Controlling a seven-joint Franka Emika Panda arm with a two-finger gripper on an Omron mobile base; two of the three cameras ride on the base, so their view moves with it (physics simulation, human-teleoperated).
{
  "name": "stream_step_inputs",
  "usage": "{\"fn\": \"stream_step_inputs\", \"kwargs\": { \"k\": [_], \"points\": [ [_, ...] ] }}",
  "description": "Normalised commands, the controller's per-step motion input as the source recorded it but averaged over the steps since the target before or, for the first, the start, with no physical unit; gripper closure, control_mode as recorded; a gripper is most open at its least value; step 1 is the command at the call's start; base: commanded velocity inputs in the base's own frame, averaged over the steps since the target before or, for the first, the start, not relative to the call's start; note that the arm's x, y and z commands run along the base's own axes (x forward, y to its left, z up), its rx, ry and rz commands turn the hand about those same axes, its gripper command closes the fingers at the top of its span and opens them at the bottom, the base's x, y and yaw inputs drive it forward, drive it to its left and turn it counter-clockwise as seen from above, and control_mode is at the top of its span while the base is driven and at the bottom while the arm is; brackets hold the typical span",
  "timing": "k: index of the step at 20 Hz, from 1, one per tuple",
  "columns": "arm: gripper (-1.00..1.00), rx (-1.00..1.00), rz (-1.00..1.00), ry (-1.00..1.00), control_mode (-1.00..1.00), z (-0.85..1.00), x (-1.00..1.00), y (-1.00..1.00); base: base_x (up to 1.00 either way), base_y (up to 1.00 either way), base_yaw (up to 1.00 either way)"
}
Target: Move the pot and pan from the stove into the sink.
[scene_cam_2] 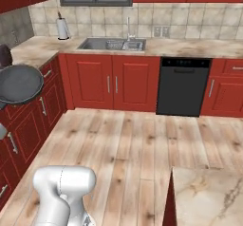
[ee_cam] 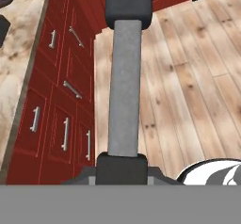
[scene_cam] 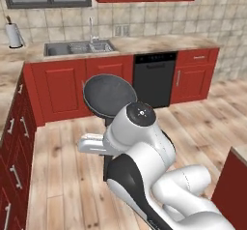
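Observation:
The pan (scene_cam: 108, 94) is a shallow dark round dish held up in the air over the wooden floor, away from the counters. It also appears at the left edge of the right base view as the pan (scene_cam_2: 19, 85). In the hand view its long grey handle (ee_cam: 124, 86) runs straight up from my gripper (ee_cam: 121, 167), which is shut on the handle's end. The sink (scene_cam: 79, 48) is a steel basin with a chrome faucet in the back counter, seen again as the sink (scene_cam_2: 111, 43). The pot and the stove are out of view.
A black dishwasher (scene_cam: 154, 77) (scene_cam_2: 182, 85) stands right of the sink cabinets. Red drawer fronts (ee_cam: 66, 91) line the left side under a marble counter. A paper towel roll (scene_cam_2: 62, 28) stands left of the sink. An island corner (scene_cam_2: 209, 192) juts in at the near right.

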Motion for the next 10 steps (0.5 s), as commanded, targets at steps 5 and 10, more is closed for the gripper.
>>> {"fn": "stream_step_inputs", "kwargs": {
  "k": [5,10],
  "points": [
    [1.00,0.00,0.00,0.00,1.00,0.00,0.00,0.00,0.90,0.34,0.00],
    [1.00,0.00,0.00,0.00,1.00,0.00,0.00,0.00,0.93,0.36,0.00]
  ]
}}
